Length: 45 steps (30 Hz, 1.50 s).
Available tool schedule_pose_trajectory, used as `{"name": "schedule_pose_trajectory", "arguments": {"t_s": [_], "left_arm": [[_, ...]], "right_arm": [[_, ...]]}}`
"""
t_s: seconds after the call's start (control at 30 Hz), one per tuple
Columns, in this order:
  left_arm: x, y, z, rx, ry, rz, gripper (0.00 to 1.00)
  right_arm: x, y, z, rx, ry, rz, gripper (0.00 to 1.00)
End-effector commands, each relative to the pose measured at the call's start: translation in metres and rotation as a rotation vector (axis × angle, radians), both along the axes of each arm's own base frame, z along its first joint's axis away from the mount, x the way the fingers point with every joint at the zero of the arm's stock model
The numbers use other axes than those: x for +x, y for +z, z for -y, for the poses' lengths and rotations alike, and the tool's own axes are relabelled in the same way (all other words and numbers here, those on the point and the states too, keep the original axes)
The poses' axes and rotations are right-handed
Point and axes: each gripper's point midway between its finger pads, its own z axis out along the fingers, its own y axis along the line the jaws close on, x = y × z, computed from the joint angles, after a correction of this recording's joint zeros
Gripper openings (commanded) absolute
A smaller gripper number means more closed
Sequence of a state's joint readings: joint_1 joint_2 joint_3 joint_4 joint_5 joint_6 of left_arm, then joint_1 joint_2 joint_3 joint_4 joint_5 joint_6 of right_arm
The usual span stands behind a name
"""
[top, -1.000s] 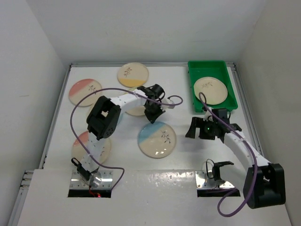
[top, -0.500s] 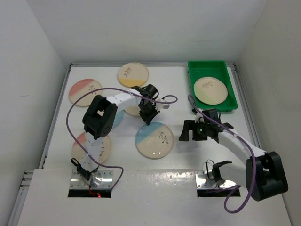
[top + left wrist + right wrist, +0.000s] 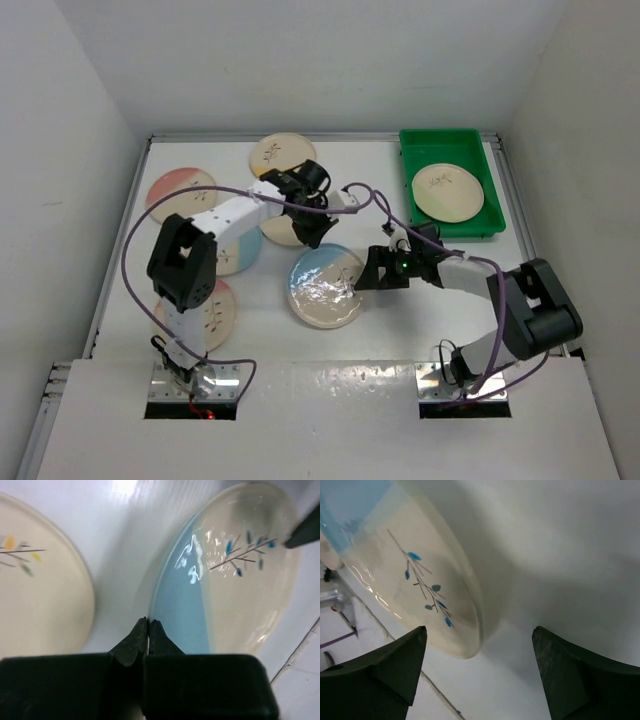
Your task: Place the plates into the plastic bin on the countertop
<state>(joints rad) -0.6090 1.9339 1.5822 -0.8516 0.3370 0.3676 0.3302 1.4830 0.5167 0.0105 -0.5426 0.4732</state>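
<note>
Points left tool (image 3: 148, 624), tips together, at blue-sectioned plate's (image 3: 225, 580) rim; straddles opposite rim with right tool (image 3: 479, 630), spread apart.

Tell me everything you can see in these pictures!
plates: seven, cream with leaf sprigs; six on the countertop, one in the bin
blue plate: one of the seven, middle, between the grippers
plastic bin: one, bright green, far right
countertop: one, glossy white, white walls around it
cables: two, purple, looping off the arms
left gripper: one, black, shut, at the blue plate's rim
right gripper: one, black, open, at that plate's opposite edge
</note>
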Motion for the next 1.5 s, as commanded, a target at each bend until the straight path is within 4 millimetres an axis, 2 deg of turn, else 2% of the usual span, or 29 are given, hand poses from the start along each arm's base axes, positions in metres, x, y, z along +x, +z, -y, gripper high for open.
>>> {"name": "schedule_pose_trajectory", "arguments": {"t_s": [0.0,0.07,0.1,0.23,0.27,0.3,0.33,0.43,0.47,0.53,0.57,0.6,0.63,0.7,0.73,0.77,0.8,0.83,0.9,0.93,0.97,1.0,1.03,1.07,1.17,1.23,1.33,1.43,1.47], "left_arm": [[0.001,0.046,0.004,-0.089,-0.031,0.108,0.0],[-0.003,0.04,0.004,-0.093,-0.028,0.089,0.0],[-0.002,0.037,0.005,-0.095,-0.028,0.093,0.0],[-0.002,0.029,0.007,-0.102,-0.032,0.086,0.0],[0.0,0.024,0.005,-0.096,-0.014,0.071,0.0],[0.0,0.021,0.004,-0.096,-0.014,0.071,0.0],[0.0,0.018,0.004,-0.091,-0.013,0.063,0.0],[0.006,0.017,0.002,-0.084,0.0,0.07,0.0],[0.011,0.016,-0.005,-0.072,0.02,0.079,0.0],[0.031,0.038,-0.008,-0.088,0.065,0.141,0.0],[0.035,0.049,-0.013,-0.09,0.088,0.153,0.09],[0.048,0.058,-0.021,-0.102,0.119,0.176,0.37],[0.059,0.079,-0.025,-0.121,0.148,0.216,0.47],[0.08,0.102,-0.044,-0.145,0.232,0.262,0.63],[0.092,0.122,-0.052,-0.162,0.272,0.31,0.66],[0.099,0.129,-0.06,-0.166,0.308,0.325,0.67],[0.11,0.135,-0.076,-0.167,0.367,0.336,0.69],[0.115,0.138,-0.086,-0.157,0.394,0.353,0.69],[0.124,0.132,-0.104,-0.135,0.459,0.345,0.69],[0.127,0.126,-0.108,-0.112,0.482,0.342,0.69],[0.128,0.121,-0.116,-0.096,0.5,0.336,0.69],[0.126,0.111,-0.116,-0.088,0.511,0.308,0.69],[0.124,0.106,-0.121,-0.077,0.52,0.293,0.69],[0.122,0.101,-0.122,-0.07,0.52,0.281,0.69],[0.119,0.096,-0.121,-0.068,0.505,0.27,0.69],[0.117,0.092,-0.122,-0.062,0.505,0.261,0.69],[0.116,0.08,-0.129,-0.035,0.51,0.242,0.69],[0.117,0.067,-0.135,-0.011,0.524,0.219,0.69],[0.117,0.067,-0.135,-0.011,0.524,0.219,0.69]], "right_arm": [[0.007,-0.001,-0.017,0.09,0.017,0.012,0.81],[0.008,-0.002,-0.028,0.134,0.04,-0.001,0.72],[0.008,-0.002,-0.033,0.155,0.05,-0.001,0.61],[0.006,0.009,-0.055,0.261,0.082,-0.006,0.33],[0.013,0.018,-0.062,0.304,0.072,0.022,0.27],[0.014,0.02,-0.063,0.313,0.066,0.026,0.09],[0.015,0.022,-0.065,0.326,0.059,0.024,0.0],[0.027,0.035,-0.063,0.368,-0.005,0.041,0.0],[0.032,0.046,-0.062,0.387,-0.031,0.055,0.0],[0.044,0.059,-0.054,0.407,-0.072,0.068,0.0],[0.047,0.065,-0.052,0.414,-0.085,0.077,0.0],[0.051,0.087,-0.05,0.433,-0.086,0.126,0.0],[0.067,0.098,-0.039,0.429,-0.13,0.15,0.0],[0.084,0.131,-0.029,0.426,-0.172,0.226,0.0],[0.095,0.138,-0.016,0.422,-0.221,0.249,0.0],[0.108,0.151,0.001,0.422,-0.277,0.296,0.0],[0.123,0.166,0.02,0.424,-0.358,0.326,0.0],[0.13,0.173,0.031,0.425,-0.402,0.349,0.0],[0.157,0.185,0.081,0.416,-0.58,0.387,0.0],[0.165,0.184,0.097,0.401,-0.653,0.397,0.0],[0.176,0.188,0.131,0.406,-0.764,0.413,0.0],[0.182,0.186,0.15,0.398,-0.847,0.42,0.0],[0.189,0.19,0.16,0.453,-0.912,0.408,0.0],[0.193,0.189,0.181,0.461,-0.976,0.414,0.0],[0.206,0.178,0.228,0.495,-1.144,0.395,0.0],[0.216,0.177,0.246,0.489,-1.189,0.399,0.0],[0.225,0.158,0.259,0.409,-1.226,0.392,0.0],[0.231,0.15,0.259,0.36,-1.213,0.374,0.0],[0.23,0.135,0.256,0.343,-1.213,0.314,0.0]]}}
